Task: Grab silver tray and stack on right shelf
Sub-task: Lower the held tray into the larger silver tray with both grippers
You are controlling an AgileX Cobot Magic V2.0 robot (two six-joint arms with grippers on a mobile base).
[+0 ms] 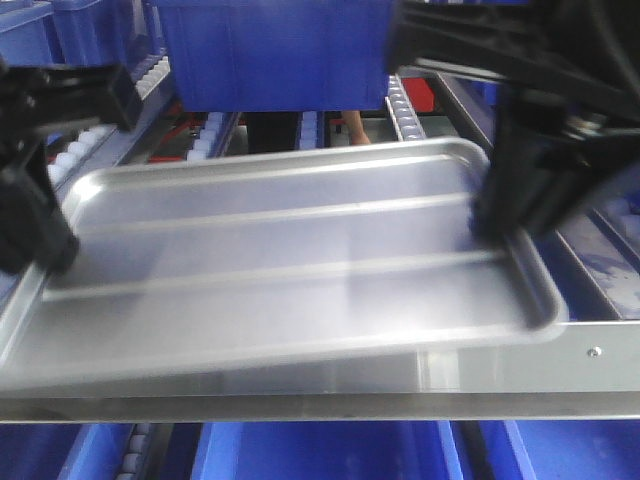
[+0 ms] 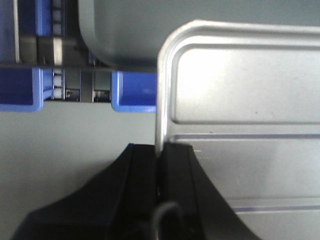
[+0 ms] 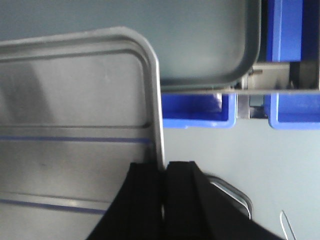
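The silver tray [image 1: 290, 260] is shiny, with two long ridges, and hangs level between both grippers, over the wide polished front bar [image 1: 500, 372] of the right shelf. My left gripper [image 1: 45, 245] is shut on the tray's left rim. The left wrist view shows its black fingers [image 2: 145, 165] pinching that rim of the silver tray [image 2: 240, 95]. My right gripper [image 1: 500, 225] is shut on the right rim. The right wrist view shows its fingers [image 3: 182, 180] clamped on the edge of the silver tray [image 3: 75, 95].
A blue bin [image 1: 270, 50] stands on the shelf just behind the tray, between rails of white rollers [image 1: 402, 105]. More blue bins [image 1: 320, 452] sit below the front bar. A duller grey tray [image 3: 210, 45] lies beneath, and a dark cable loop shows by the right fingers.
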